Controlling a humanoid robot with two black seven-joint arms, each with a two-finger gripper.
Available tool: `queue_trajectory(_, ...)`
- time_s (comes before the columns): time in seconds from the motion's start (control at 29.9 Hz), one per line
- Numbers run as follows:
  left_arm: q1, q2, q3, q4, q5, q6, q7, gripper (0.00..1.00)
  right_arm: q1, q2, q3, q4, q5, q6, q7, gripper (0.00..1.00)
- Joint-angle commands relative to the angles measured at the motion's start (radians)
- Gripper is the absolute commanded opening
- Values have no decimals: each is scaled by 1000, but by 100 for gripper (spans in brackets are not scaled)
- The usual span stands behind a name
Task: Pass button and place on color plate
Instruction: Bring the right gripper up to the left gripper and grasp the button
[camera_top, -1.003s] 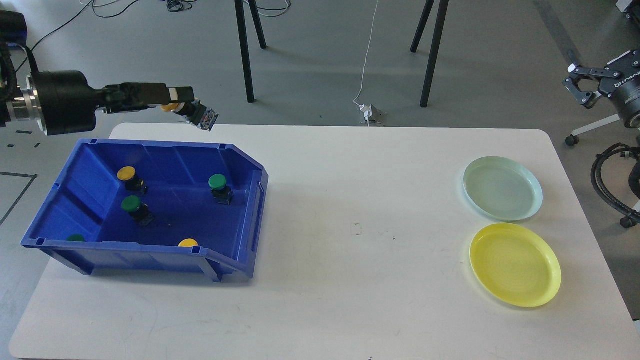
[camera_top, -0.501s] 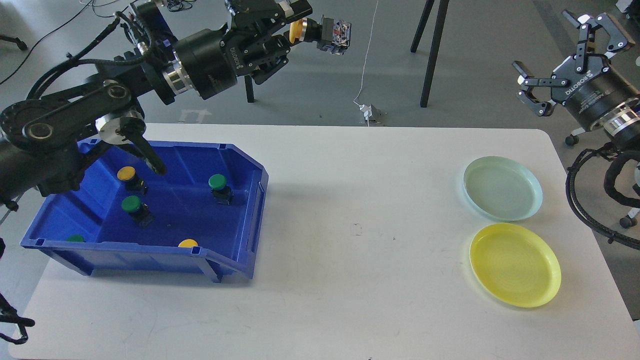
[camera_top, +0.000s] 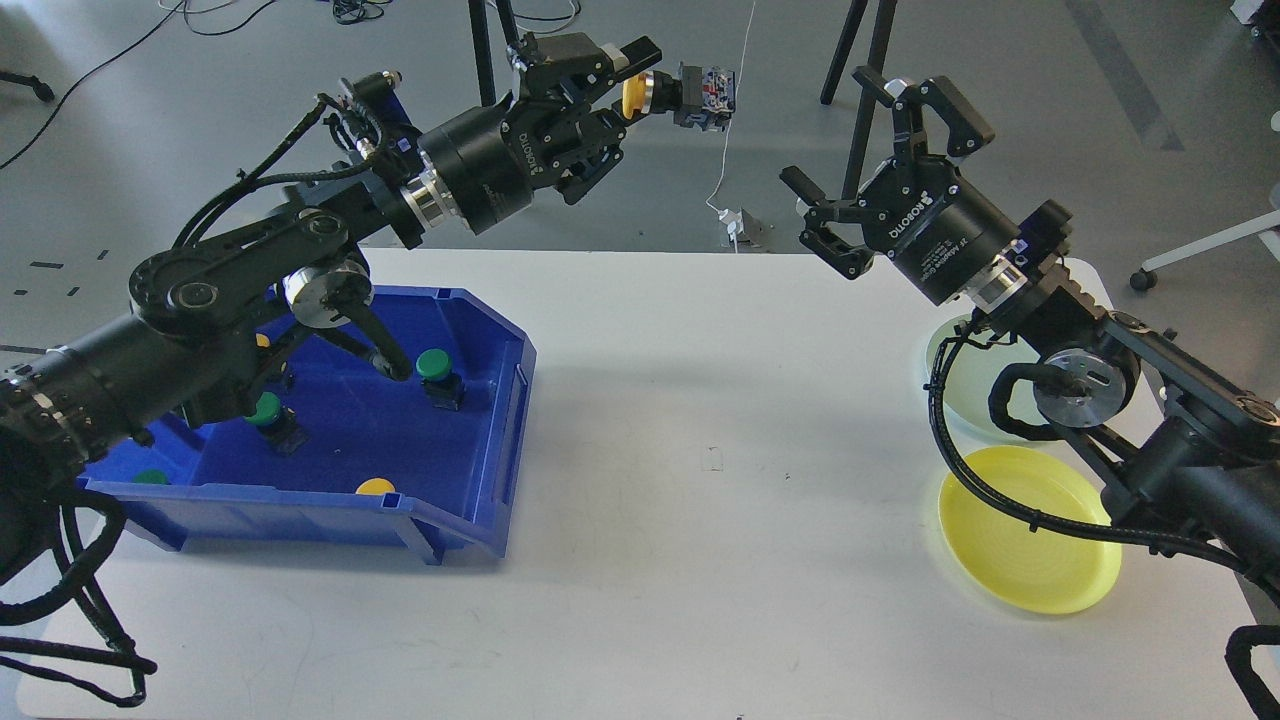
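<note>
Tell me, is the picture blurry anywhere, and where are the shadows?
Head view: sharp all over, even the yellow button in the left gripper and the open right gripper. Soft, even light; a faint shadow lies on the white table right of the blue bin, another under its front edge. No strong glare on the yellow plate.
</note>
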Motion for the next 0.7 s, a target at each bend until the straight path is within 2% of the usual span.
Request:
queue_trajectory(0.0,0,0,0,0,0,0,0,11,26,42,-10,-15,-2,0,22,100)
queue_trajectory(0.07,0,-2,0,14,0,0,0,11,40,60,-13,-28,-12,0,48,100)
queue_trajectory(0.4,0,-9,0,21,0,0,0,11,135,154,-115,-92,-51,-1,62,100)
queue_trajectory(0.67,0,-9,0,21,0,0,0,11,152,182,-118,-111,-49,-84,73,98)
